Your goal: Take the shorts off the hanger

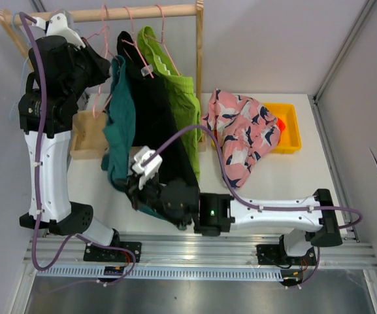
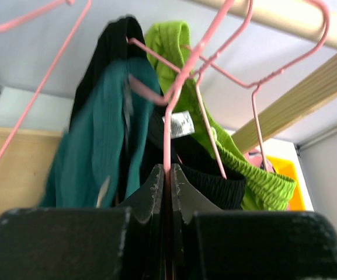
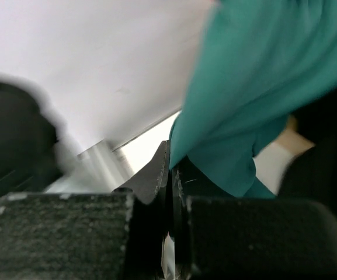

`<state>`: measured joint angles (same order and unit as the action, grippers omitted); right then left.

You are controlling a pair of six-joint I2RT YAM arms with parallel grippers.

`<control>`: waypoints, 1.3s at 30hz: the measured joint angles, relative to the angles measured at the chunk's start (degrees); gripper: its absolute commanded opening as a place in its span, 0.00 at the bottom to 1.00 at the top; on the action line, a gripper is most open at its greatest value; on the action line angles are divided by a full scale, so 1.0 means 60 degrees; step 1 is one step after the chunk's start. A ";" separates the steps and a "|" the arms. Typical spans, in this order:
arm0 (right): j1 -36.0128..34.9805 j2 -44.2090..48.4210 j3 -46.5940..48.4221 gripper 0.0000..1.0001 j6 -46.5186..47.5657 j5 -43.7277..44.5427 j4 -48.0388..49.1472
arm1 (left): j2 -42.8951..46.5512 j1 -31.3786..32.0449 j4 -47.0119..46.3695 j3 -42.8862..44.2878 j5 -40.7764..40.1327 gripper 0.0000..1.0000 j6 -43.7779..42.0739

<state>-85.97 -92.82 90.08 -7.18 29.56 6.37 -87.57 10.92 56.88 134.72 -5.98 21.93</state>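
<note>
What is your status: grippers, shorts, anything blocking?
Left gripper shut on pink hanger. Right gripper shut on teal shorts hem. Teal shorts not yet off; black shorts crowd close beside.

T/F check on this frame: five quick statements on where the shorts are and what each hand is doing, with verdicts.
1. The teal shorts hang from the wooden rack. True.
2. The pink patterned shorts are on a hanger. False: they lie draped over the yellow bin.
3. The left hand is shut on a pink hanger. True.
4. The right hand is open, clear of any fabric. False: it is shut on the lower edge of the teal shorts.
5. The lime green shorts lie in the yellow bin. False: they hang on the rack beside the black shorts.
</note>
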 measured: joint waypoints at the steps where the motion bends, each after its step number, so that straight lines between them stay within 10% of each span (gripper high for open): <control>1: -0.0328 0.0146 -0.0102 0.00 0.0022 0.0142 0.0004 | 0.0015 -0.0022 -0.0018 0.0000 -0.0040 0.00 -0.0011; 14: -0.0929 -0.0368 -0.0229 0.00 -0.0007 0.1122 0.0124 | 0.0375 -0.0182 0.0499 -0.0244 0.0131 0.00 -0.0164; 28: 0.4167 -0.2718 0.4098 0.00 -0.0102 -0.1013 -0.2025 | 0.3898 -0.0222 0.1220 -0.2579 0.0841 0.00 0.0193; 39: 0.0871 0.3960 -0.2320 0.00 0.0525 0.1111 -0.2357 | 0.4477 -0.0226 0.1045 -0.3639 0.0521 0.00 0.0168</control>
<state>-80.75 -69.06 76.16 -4.03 36.23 -7.77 -60.71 9.56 63.16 112.88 -2.85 22.94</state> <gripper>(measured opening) 0.012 0.077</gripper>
